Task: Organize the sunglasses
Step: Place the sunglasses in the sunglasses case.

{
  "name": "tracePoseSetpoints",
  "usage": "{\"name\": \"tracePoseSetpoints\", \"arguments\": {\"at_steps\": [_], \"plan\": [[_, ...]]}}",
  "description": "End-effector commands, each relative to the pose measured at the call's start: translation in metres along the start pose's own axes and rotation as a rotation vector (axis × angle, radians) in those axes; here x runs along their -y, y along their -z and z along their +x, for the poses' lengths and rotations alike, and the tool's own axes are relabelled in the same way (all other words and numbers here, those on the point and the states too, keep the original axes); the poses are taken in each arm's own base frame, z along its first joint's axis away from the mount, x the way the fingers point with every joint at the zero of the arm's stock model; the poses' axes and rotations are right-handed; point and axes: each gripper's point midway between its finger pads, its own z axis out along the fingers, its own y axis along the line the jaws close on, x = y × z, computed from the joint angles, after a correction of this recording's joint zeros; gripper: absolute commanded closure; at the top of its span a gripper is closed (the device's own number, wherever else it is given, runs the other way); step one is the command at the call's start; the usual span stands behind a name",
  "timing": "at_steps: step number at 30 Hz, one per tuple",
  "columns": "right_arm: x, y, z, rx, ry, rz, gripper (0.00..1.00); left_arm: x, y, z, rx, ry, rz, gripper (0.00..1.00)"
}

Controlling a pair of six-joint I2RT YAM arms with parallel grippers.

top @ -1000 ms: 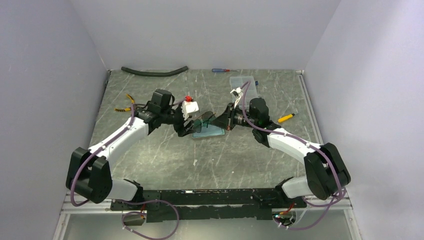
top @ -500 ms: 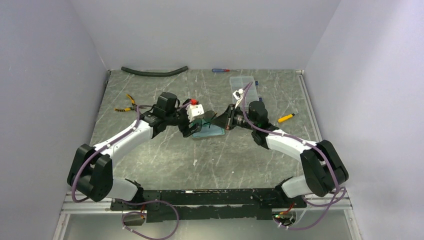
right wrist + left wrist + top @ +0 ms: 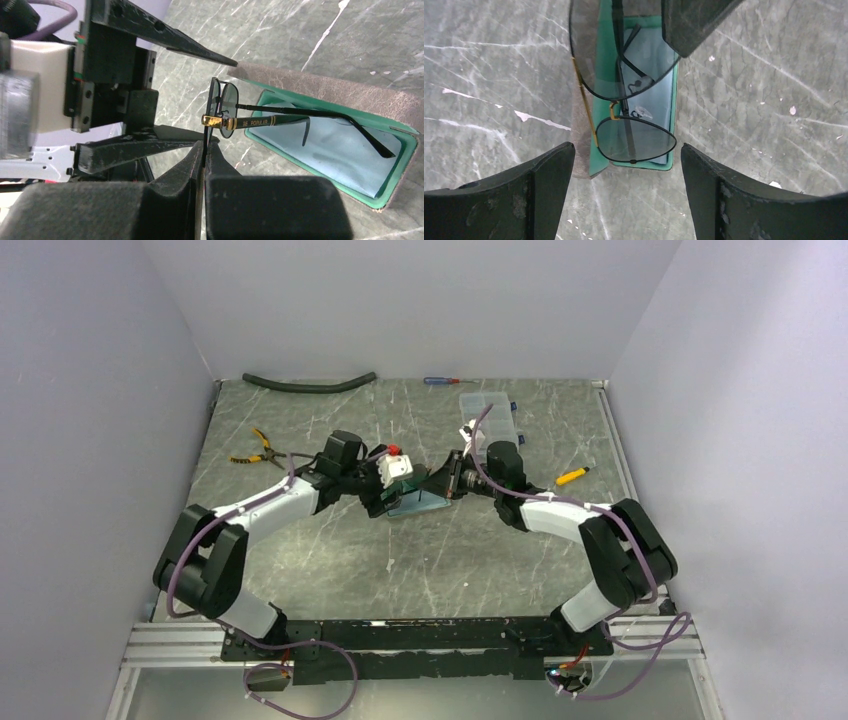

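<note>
**Left wrist view.** Fingers first: the left fingers (image 3: 544, 195) standing wide apart, gripping nothing, hanging above the near end of the case (image 3: 580, 145). The sunglasses (image 3: 636, 140) showing beyond the tips, lenses up on edge over the teal lining (image 3: 659, 85), not yet lying flat. Both slim arms crossing behind the lenses. Dark tip of the right fingers (image 3: 694, 20) entering at top, overlapping the far lens rim. The tabletop (image 3: 774, 100) showing on both sides.

**Right wrist view.** Right fingers pressing shut, tips meeting just under the gold hinge, apparently pinching the thin rim and carrying the pair. Other arm reaching out straight over the open case, its end above the lining near the far wall. Touching or not: cannot tell.

**Top external view.** Both robot arms meeting mid-tabletop over the case. The pliers (image 3: 255, 448) lying well apart, rear left. Glasses too small to read here.

**Handling, by judgement.**
- Step in hand: laying the pair into the lining.
- Keeping the pinch on metal, not glass.
- Folding the outstretched arms in before lowering, probably work for the wide left fingers.
- Lowering level, lengthwise with the case, clearing the brown walls.
- Letting go only once resting on the lining.
- Avoiding any shove at the case, likely light and apt to slide.
</note>
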Motion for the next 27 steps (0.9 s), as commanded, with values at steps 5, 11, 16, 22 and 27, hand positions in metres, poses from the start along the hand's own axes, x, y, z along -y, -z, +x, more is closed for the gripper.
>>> {"name": "tracePoseSetpoints", "arguments": {"at_steps": [5,11,16,22,27], "plan": [[-0.016,-0.012,-0.021,0.084,-0.008,-0.091,1.0,0.0,-0.013,0.009,0.043,-0.045,0.032,0.19],[-0.012,-0.015,-0.009,0.057,-0.084,-0.115,1.0,0.005,-0.014,0.015,0.034,-0.057,0.048,0.22],[-0.002,-0.011,0.007,0.025,-0.093,-0.086,1.0,0.011,-0.014,0.022,0.028,-0.067,0.059,0.25],[0.009,-0.006,0.013,0.003,-0.11,-0.031,1.0,0.016,-0.013,0.026,0.027,-0.06,0.074,0.3],[0.025,-0.007,0.017,-0.041,-0.116,0.063,0.85,0.019,-0.016,0.033,0.012,-0.063,0.083,0.32]]}}
